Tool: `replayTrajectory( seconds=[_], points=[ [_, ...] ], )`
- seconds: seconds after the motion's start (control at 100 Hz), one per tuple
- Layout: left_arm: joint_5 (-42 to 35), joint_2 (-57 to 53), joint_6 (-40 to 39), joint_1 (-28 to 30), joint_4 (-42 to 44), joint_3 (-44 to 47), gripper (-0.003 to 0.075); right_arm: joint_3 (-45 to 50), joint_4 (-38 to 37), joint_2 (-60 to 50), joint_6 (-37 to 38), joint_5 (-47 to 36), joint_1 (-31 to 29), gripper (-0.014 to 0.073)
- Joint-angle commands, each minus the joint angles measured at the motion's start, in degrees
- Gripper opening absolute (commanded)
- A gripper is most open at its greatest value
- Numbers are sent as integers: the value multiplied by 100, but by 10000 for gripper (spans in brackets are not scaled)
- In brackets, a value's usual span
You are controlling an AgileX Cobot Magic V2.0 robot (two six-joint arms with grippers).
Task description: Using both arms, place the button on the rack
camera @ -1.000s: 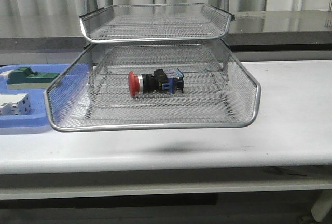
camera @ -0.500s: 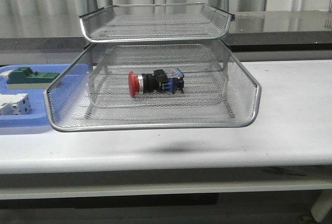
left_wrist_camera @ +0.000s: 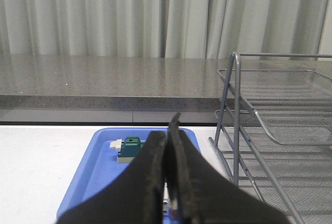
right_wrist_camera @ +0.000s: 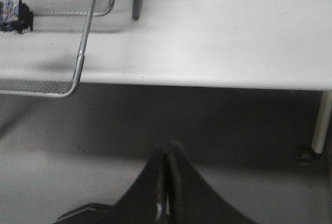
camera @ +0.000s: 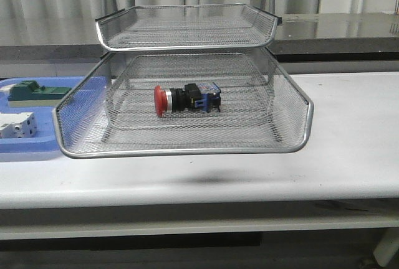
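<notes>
Nothing has moved: the button (camera: 186,99) lies in the rack's (camera: 187,151) pulled-out tray, both grippers (left_wrist_camera: 167,130) (right_wrist_camera: 167,154) clenched empty; pushing that tray in seems next.

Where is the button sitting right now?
In the front view, the button lies on its side near the middle of the rack's pulled-out mesh tray, red head toward the robot's left, right of the blue tray.
</notes>
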Motion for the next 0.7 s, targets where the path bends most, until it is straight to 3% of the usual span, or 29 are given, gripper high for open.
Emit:
replayTrajectory(
  seconds=[0.0,0.28,0.69],
  points=[
    [-387,51,-64,21,-58,-159,-20,-188,443,474,-429,-387,77,-65],
    [-387,51,-64,21,-58,-159,-20,-188,874,2020,-847,-950,740,-65],
    [-387,51,-64,21,-58,-159,-20,-188,893,3824,-847,-2216,2573,-65]
  ],
)
